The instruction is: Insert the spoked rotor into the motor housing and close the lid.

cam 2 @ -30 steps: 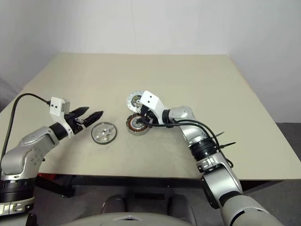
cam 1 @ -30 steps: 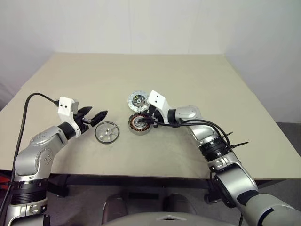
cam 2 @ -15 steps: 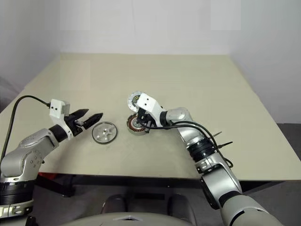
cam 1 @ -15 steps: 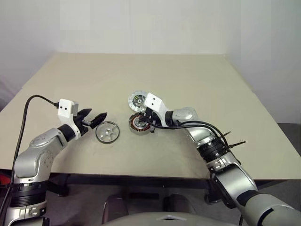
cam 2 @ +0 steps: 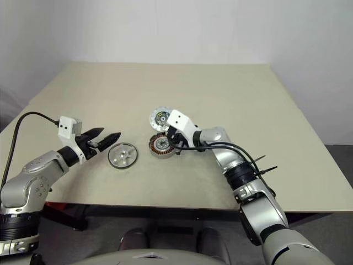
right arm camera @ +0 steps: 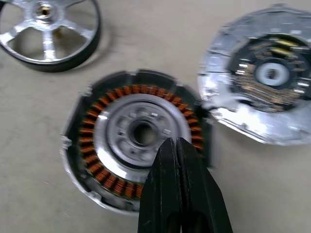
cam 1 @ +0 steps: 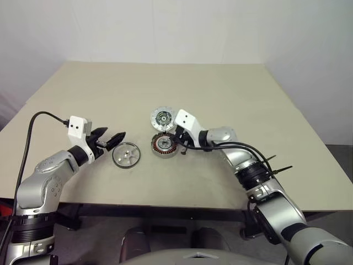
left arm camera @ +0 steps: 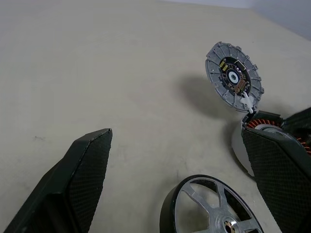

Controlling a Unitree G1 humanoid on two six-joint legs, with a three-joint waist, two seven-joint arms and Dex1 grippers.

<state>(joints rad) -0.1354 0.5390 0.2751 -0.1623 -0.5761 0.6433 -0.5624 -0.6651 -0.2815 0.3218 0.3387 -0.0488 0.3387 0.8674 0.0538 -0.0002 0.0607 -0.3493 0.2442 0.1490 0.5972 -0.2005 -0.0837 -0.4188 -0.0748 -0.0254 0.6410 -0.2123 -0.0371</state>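
Spoked rotor (cam 1: 126, 154): you are seeing it lying flat on the table (cam 1: 220, 94), left of centre in the head view, hub facing up, not yet in the housing.
Motor housing (cam 1: 164, 144): it is sitting just right of the rotor, near picture centre, copper windings showing and its middle open.
Lid (cam 1: 161, 118): it is standing open just above the housing in the picture, tilted up off the table, circuit face showing, edge joined to the housing.
Step in hand: judging from this, you are about to fetch the rotor; approach level, take it by the rim, and keep the hub centred over the housing bore before lowering.
Left gripper (cam 1: 112, 139): it is hovering just left of the rotor, fingers spread wide, holding nothing, pointing right and slightly down.
Right gripper (right arm camera: 180, 167): it is moving at the housing's right edge, fingers pressed together, empty; whether it touches the housing I cannot tell.
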